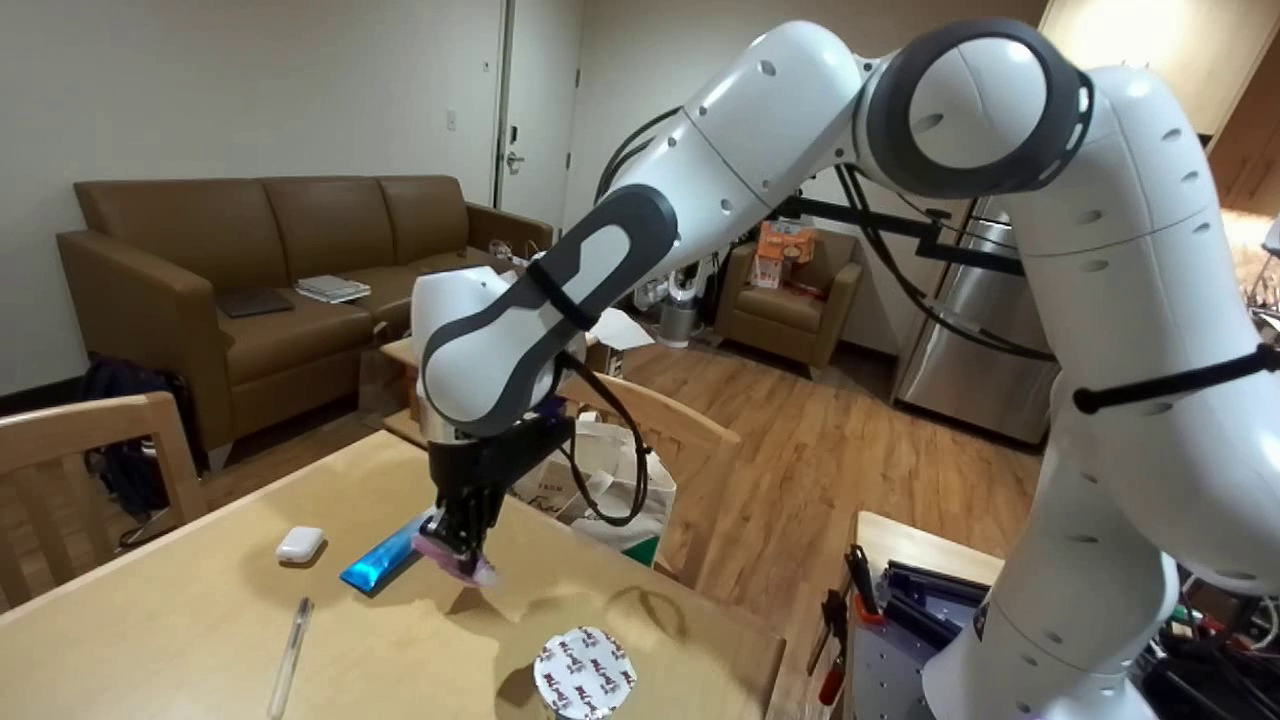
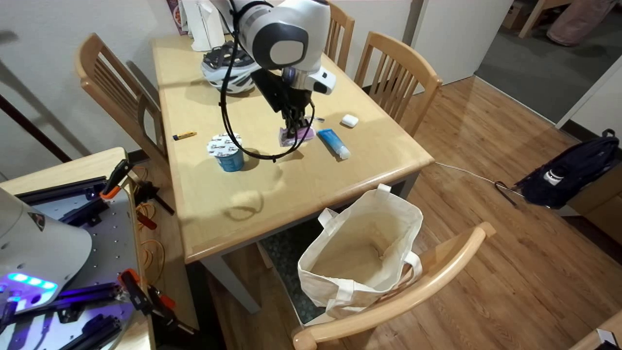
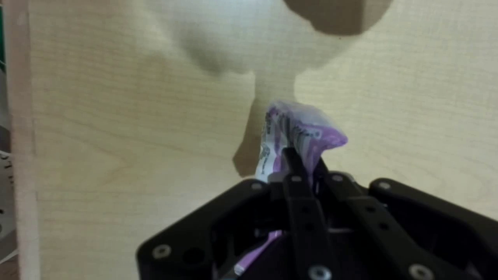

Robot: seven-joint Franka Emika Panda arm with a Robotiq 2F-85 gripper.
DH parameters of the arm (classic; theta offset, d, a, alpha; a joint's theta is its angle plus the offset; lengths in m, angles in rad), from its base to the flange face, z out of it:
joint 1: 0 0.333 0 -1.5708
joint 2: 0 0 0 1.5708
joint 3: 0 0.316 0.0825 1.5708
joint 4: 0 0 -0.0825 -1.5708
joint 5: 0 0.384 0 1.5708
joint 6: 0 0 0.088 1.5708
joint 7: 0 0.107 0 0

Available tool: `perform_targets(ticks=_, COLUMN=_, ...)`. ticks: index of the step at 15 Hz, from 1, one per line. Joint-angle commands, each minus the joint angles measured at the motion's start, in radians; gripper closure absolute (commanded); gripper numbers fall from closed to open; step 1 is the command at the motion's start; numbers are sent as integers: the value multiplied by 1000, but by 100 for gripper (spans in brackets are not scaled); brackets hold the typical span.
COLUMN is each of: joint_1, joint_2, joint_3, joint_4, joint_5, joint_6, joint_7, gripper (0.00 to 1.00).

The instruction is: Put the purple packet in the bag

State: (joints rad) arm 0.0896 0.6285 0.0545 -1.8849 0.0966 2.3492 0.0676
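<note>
In an exterior view, your hand [image 2: 294, 133] has the purple packet [image 2: 305, 132] over the table [image 2: 272, 189], long axis approx. along the near edge. The bag [image 2: 369, 228] is past that edge & lower, mouth up on the chair [image 2: 415, 302], so next move = up, then out over the edge, then down (my read). Inside it: folds & a shaded bottom, no item you can make out. The blue tube [image 2: 334, 143] is just beside the packet; poss. snag if you go sideways low. The lidded cup [image 2: 228, 158]: contents hidden.

In an exterior view, a pen [image 1: 290, 660] & white case [image 1: 300, 545] lie apart from your hand; the bag shows beyond the table edge, mouth hard to see into. The packet's shadow [image 1: 466, 601] falls below it, so prob. just off the table.

Wrist view: your hand is clamped on the packet approx. mid-length, one end poking past the tips. The bag's printed side prob. shows past the table edge, frame left, so head that way.
</note>
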Motion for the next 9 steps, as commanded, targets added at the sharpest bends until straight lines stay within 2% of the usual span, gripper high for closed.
perform_targets(ticks=1, joint_1=-17, joint_2=-128, joint_3=-39, joint_4=-136, joint_5=-6, joint_6=44, joint_7=40, gripper=98)
perform_targets(ticks=5, joint_1=-3, joint_2=-236, joint_3=-119, joint_4=-256, joint_5=-50, joint_6=88, joint_7=135, gripper=98)
perform_targets(ticks=7, joint_1=21, joint_2=-252, joint_3=-141, joint_4=-279, joint_5=-104, joint_6=95, joint_7=179, gripper=98)
perform_targets(ticks=9, joint_1=31, joint_2=-245, joint_3=-132, joint_4=-276, joint_5=-149, joint_6=84, joint_7=194, gripper=98)
